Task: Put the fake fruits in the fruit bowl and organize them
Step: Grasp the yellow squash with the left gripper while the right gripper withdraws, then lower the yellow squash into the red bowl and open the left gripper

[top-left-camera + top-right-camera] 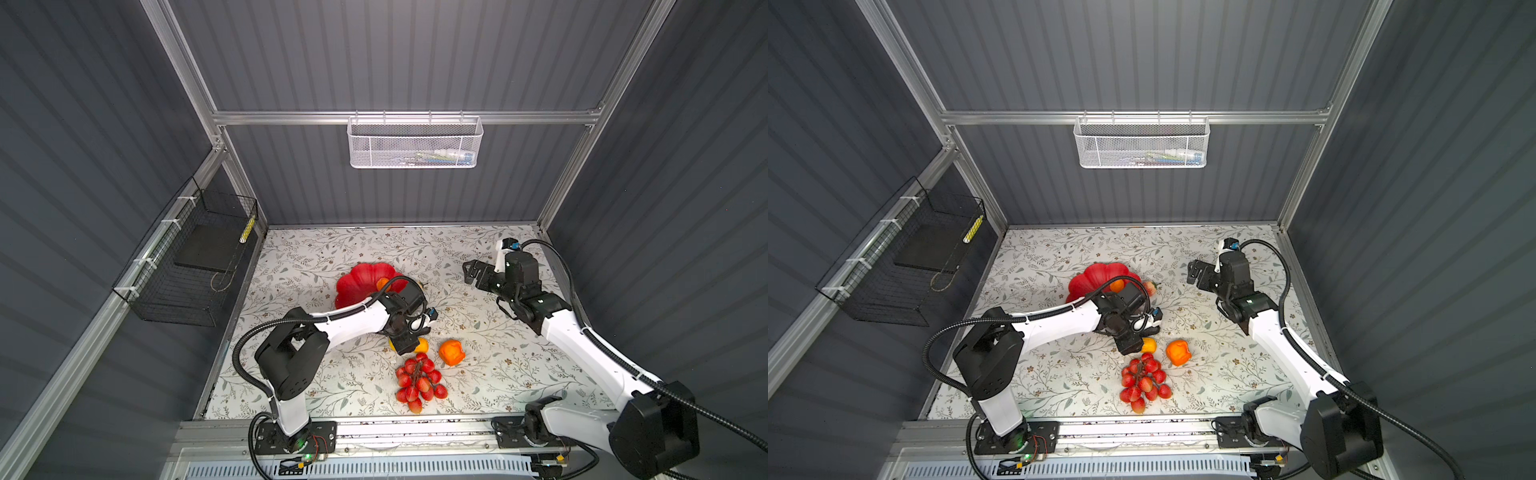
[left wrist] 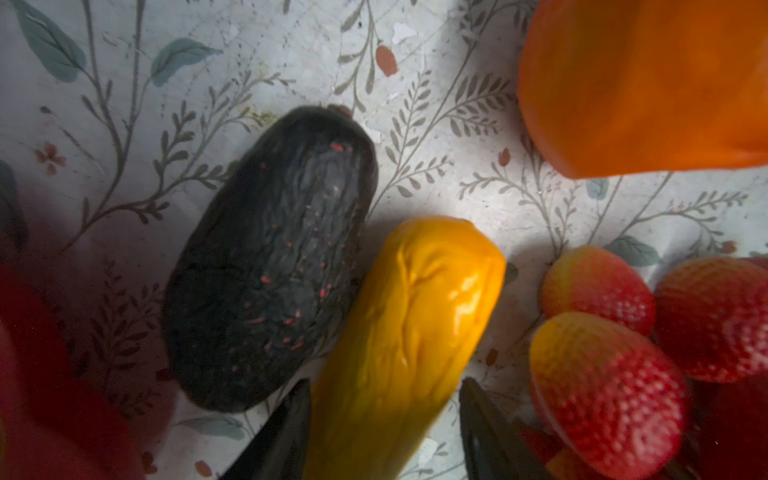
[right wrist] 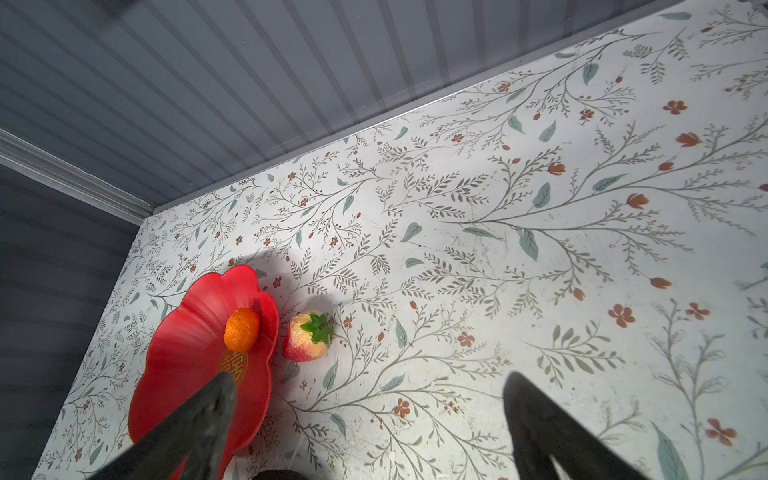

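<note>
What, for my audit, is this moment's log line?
left pincer: open astride yellow gourd | right pincer: open, empty | fruit bowl: one orange

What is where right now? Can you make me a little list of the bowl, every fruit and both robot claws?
fruit bowl: red flower-shaped dish
in the bowl: one small orange
beside the bowl: strawberry, on the table
loose on the table: big orange, red berry bunch, avocado lying against the yellow gourd
left gripper: a finger on each side of the yellow gourd; grip unclear
right gripper: open, empty, above bare table
</note>
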Available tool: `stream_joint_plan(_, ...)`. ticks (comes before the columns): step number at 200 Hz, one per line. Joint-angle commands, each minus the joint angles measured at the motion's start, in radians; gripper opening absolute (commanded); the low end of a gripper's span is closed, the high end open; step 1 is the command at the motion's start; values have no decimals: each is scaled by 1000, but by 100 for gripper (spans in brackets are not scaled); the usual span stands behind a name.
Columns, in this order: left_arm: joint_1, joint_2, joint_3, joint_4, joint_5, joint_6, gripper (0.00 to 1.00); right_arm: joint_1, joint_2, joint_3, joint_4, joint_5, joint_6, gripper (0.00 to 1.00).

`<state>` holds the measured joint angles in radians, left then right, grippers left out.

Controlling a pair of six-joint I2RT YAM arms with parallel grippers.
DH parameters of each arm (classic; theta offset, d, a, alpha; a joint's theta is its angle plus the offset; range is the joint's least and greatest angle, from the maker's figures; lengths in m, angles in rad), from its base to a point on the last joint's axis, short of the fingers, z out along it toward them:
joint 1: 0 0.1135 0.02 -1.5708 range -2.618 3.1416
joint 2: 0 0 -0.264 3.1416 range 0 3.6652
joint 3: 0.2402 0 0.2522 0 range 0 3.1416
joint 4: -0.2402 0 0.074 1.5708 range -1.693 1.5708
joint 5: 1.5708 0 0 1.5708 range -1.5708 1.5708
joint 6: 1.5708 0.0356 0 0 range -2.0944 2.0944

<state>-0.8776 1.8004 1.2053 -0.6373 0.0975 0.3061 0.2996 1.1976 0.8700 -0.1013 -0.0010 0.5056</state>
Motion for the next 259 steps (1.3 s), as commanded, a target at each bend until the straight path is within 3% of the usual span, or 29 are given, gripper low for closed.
stream_joint_plan(1, -1, 23, 17, -42, 14, -3, 57, -5, -19, -12, 12, -9, 9, 99)
stream_joint_plan(77, -1, -9, 40, -53, -20, -5, 27, -13, -18, -13, 19, -10, 8, 99)
stream_joint_plan(143, 3, -259, 54, -3, -134, 0, 23, -19, -6, 0, 25, -15, 16, 99)
stream_joint_plan(167, 73, -321, 42, 42, -159, 2, 24, -22, -3, 1, 27, -19, 15, 99)
stream_joint_plan(191, 190, -288, 80, 21, -140, -22, 24, -22, -3, -2, 24, -24, 19, 99)
stream_joint_plan(235, 211, -94, 241, -68, -210, -10, 23, -24, -15, -21, 22, -28, 15, 99)
stream_joint_plan(259, 215, -21, 267, -52, -185, -12, 23, -25, -28, -42, 23, -24, 13, 99)
